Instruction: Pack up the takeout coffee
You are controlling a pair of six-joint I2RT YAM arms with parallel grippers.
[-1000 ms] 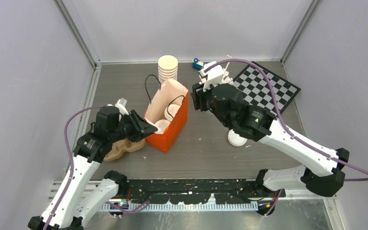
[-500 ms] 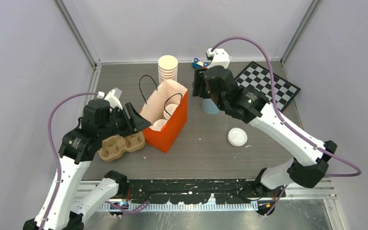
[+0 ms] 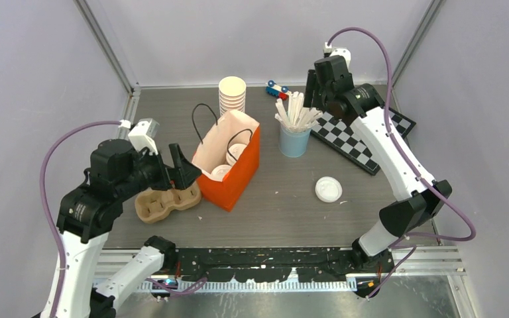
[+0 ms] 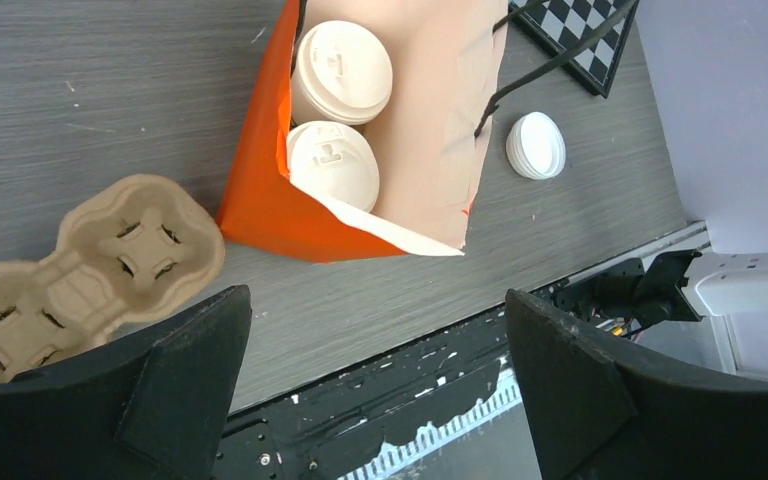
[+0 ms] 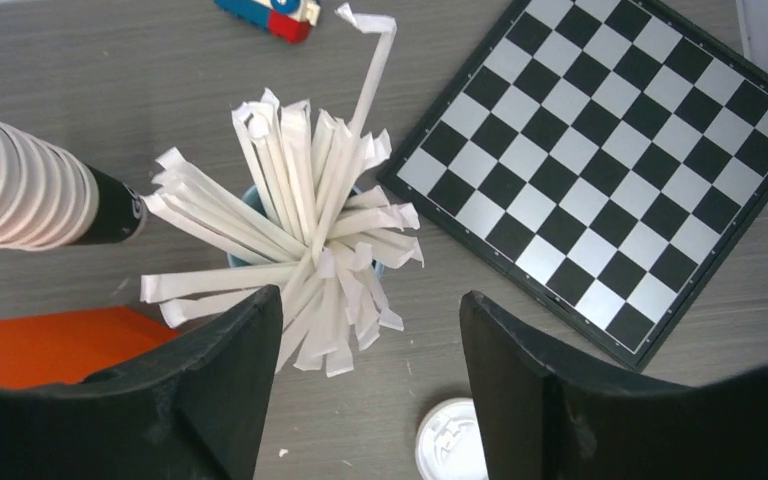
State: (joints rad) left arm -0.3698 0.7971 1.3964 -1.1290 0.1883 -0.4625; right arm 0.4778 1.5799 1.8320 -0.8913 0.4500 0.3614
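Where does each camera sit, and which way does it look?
Top external: above and behind, looking down on the table; left arm and right arm show.
Left wrist: on the left arm, looking down into the orange bag at two coffee cups; open jaws at bottom corners.
Right wrist: on the right arm, looking down on the straw cup and chessboard; open jaws below.
Shared: the loose white lid appears in all three.

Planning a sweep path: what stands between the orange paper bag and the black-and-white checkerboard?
The top view shows a light-blue cup of white wrapped straws between the orange paper bag and the black-and-white checkerboard.
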